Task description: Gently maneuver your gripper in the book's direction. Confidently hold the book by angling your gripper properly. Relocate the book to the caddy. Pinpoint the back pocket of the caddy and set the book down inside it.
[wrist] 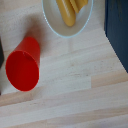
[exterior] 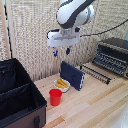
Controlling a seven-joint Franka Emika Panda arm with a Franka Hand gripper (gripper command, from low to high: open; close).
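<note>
Basically pincer (exterior: 61,51) open, empty, hovering above book (exterior: 72,75); book upright on bench (exterior: 95,107), just below, slightly toward ext view's right.

Gripper (exterior: 61,51) open, empty, above upright book (exterior: 72,75); caddy (exterior: 20,102) apart.

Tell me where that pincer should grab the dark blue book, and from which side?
Probably the top edge, coming straight down from above. The book stands nearly upright on the table, leaning slightly, so its thin upper edge is exposed for the two fingers to straddle. The pincer hangs above it, apart from it. The plate and red cup crowd its lower front.
</note>
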